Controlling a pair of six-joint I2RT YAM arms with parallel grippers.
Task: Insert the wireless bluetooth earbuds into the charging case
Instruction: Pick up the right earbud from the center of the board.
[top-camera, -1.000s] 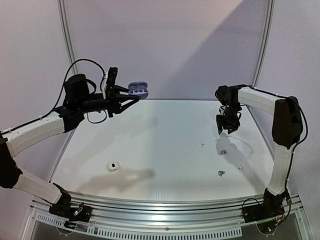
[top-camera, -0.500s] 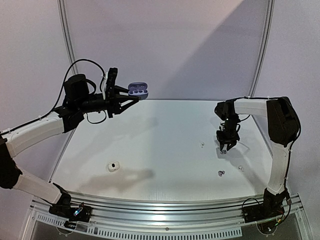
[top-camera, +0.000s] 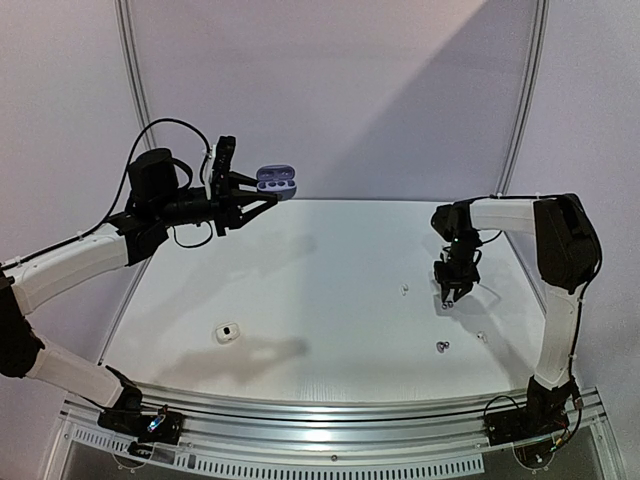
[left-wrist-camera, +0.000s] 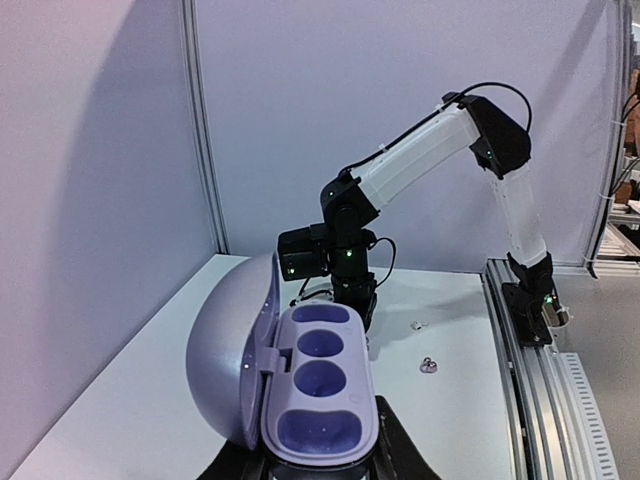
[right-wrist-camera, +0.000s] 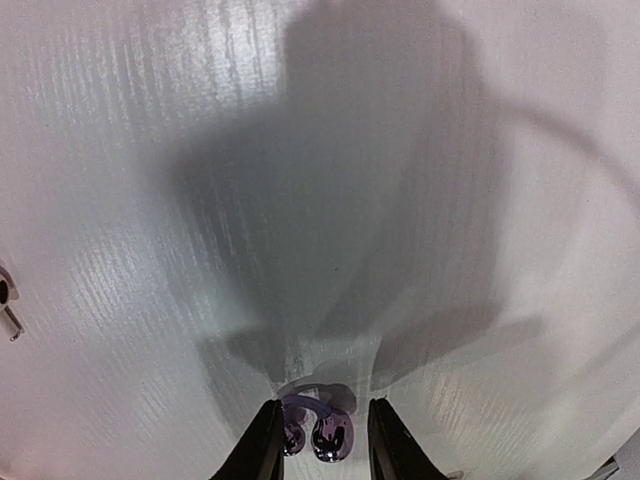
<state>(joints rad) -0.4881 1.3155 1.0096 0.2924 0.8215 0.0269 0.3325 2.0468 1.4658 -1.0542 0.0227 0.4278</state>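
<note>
Lilac open charging case (left-wrist-camera: 320, 400) clamped aloft, upper left, in my left tool (top-camera: 262, 196); my right tool (top-camera: 448, 296) straddles a dark purple earbud (right-wrist-camera: 322, 436), grip impossible to tell.

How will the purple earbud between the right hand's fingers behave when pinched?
Purple earbud looks glossy and rounded, so it may squirt out of the right hand. Tiny beside the fingers, so probably light; a nudge could skid it across the table.
</note>
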